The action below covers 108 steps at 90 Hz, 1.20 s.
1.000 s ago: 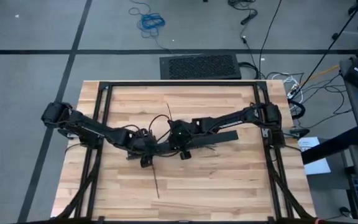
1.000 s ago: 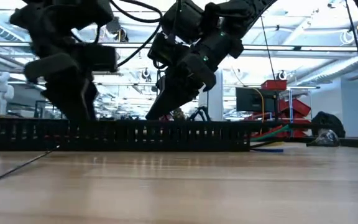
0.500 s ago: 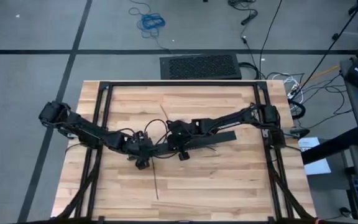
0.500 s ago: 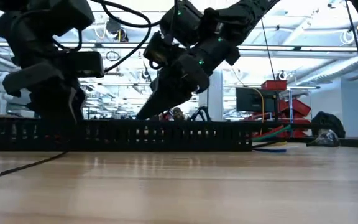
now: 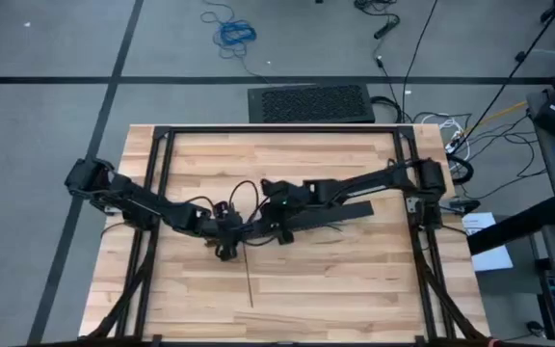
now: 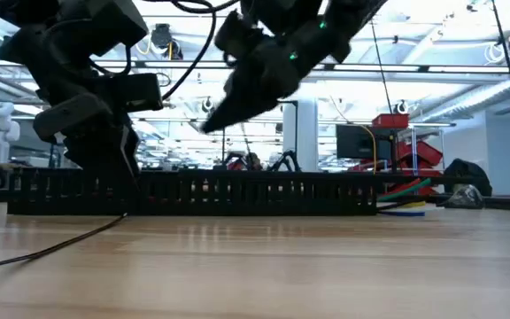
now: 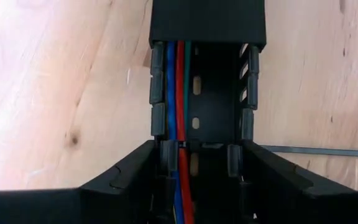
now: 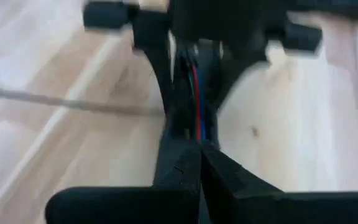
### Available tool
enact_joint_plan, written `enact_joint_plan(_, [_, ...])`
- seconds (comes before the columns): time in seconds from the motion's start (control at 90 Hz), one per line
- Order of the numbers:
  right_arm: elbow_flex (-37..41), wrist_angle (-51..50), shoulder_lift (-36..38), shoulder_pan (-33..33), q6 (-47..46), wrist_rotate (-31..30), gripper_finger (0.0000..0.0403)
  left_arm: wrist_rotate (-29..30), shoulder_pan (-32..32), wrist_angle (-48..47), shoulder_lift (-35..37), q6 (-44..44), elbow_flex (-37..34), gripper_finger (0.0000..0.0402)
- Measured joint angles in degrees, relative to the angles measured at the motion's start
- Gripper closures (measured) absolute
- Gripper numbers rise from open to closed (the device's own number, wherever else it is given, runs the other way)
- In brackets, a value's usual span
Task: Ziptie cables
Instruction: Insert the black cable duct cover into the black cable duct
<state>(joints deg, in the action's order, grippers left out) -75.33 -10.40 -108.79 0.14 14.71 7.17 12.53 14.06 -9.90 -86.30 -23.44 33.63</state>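
Right tool (image 6: 209, 126) now above cables (image 7: 180, 112)

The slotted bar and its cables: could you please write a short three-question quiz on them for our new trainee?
1. True or false: the cables lie on the bare wood beside the slotted bar.
2. In the low view, the right hand is: A) up above the bar, B) resting on the wood, C) out of the picture.
3. Which hand is down at the bar, nearer the zip tie?

Key:
1. False: they run inside the bar's channel.
2. A.
3. The left hand.
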Motion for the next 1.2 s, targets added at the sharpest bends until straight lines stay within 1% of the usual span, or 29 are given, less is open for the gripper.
enact_joint_plan(0.133, [-0.04,-8.64,1.00,-0.02,-0.65,-0.27,0.0402,-0.01,0.00,0.02,0.00,0.22,-0.03,0.0191])
enact_joint_plan(0.233, [-0.04,-10.13,-1.36,-0.02,-0.57,0.07,0.0402,-0.02,0.00,0.66,-0.02,0.99,-0.13,0.0191])
enact_joint_plan(0.333, [-0.37,-5.64,-4.65,-0.02,-0.06,0.86,0.0403,-0.05,-0.03,1.64,-0.04,1.55,-0.20,0.0191])
enact_joint_plan(0.478, [-0.92,3.55,-9.28,-0.23,0.38,4.31,0.0403,-0.61,-0.72,3.01,-0.33,2.82,-0.31,0.0191])
enact_joint_plan(0.622, [-3.99,2.22,-11.57,-0.26,0.13,5.24,0.0403,-1.11,-1.66,3.67,-0.41,3.66,-0.11,0.0191])
enact_joint_plan(0.711, [-4.24,2.04,-11.70,-0.24,0.56,5.28,0.0403,-0.61,-1.59,3.40,0.36,4.54,0.51,0.0188])
enact_joint_plan(0.822, [-4.22,1.67,-11.72,-0.46,0.55,5.44,0.0403,-0.50,-1.57,0.33,2.58,4.48,1.87,0.0171])
enact_joint_plan(0.922, [-4.28,1.86,-11.79,-0.53,0.46,5.02,0.0403,-0.40,-1.60,-5.14,4.59,4.43,3.67,0.0149])
enact_joint_plan(1.011, [-4.17,1.75,-11.81,-0.56,0.34,5.09,0.0403,0.44,-1.56,-6.86,6.89,2.86,5.58,0.0133])
enact_joint_plan(1.078, [-4.17,1.69,-11.81,-0.57,0.34,5.08,0.0403,0.33,-1.37,-10.41,7.77,1.18,5.48,0.0128])
enact_joint_plan(1.2, [-4.17,1.72,-11.81,-0.55,0.34,5.13,0.0403,-0.15,-0.01,-13.35,8.88,-1.35,5.60,0.0126])
